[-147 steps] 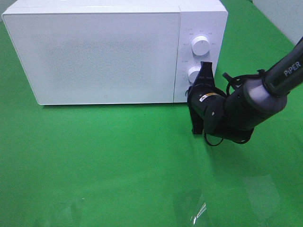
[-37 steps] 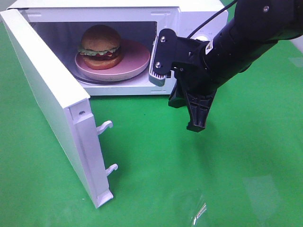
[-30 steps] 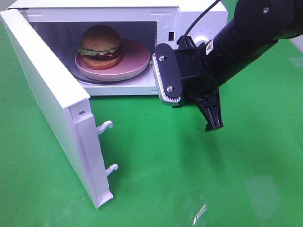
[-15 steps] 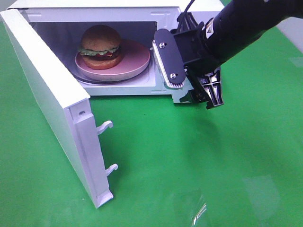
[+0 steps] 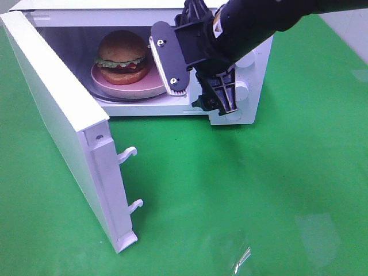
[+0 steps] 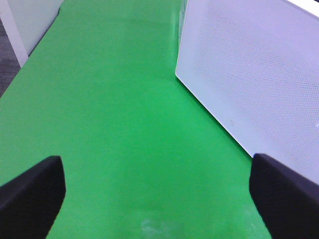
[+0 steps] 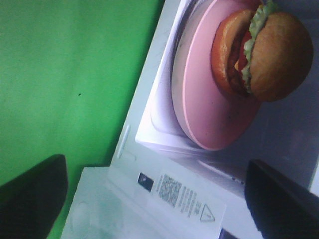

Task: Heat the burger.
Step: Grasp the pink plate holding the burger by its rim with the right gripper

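Exterior high view: a green cloth-covered table (image 5: 259, 201) fills the scene. At its far side stands a white box-shaped microwave oven (image 5: 257, 109). Its flat white hinged door (image 5: 57, 115) is swung wide open toward the near left, with two white latch hooks (image 5: 129, 154) showing on its near edge. A black jointed right arm (image 5: 259, 17) reaches in from the far right, across the oven's control panel, where a round white knob (image 5: 247, 58) peeks out beside it.

Inside the oven cavity lies a round pink plate (image 5: 138, 89), and the burger (image 5: 122, 56), with glossy golden-brown bun halves, frilly green lettuce and a dark red-brown filling, sits on that plate toward its left side.

The right gripper (image 5: 201, 98) hangs at the right edge of the oven opening, just right of the plate. Its jaws are spread wide and nothing is between them; the burger is apart from them.

The left gripper (image 6: 157, 199), seen from its wrist camera, hovers over bare green cloth beside the door's outer face, jaws spread wide and holding nothing.
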Controlling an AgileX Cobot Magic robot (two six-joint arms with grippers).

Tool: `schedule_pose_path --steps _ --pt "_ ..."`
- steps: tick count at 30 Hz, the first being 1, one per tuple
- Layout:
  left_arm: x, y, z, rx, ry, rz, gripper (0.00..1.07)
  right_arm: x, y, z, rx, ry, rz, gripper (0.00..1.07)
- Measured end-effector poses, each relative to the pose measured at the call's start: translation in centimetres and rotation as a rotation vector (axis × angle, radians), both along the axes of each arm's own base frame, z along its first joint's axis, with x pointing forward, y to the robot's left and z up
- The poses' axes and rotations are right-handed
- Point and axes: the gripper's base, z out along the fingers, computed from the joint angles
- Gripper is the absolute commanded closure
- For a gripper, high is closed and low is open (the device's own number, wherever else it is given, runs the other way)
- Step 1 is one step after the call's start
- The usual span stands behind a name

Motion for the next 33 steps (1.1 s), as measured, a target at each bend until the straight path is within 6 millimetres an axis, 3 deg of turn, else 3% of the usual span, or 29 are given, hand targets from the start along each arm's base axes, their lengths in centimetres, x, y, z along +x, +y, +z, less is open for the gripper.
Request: schedule_pose_path --steps 9,33 --pt "0.0 0.0 0.0 0.0 0.0 0.0 0.15 1.9 2.4 -1.7 0.013 0.0 0.013 0.16" --pt "0.0 0.0 0.0 0.0 0.0 0.0 0.15 6.0 5.9 -6.7 0.048 0.048 -0.028 0.2"
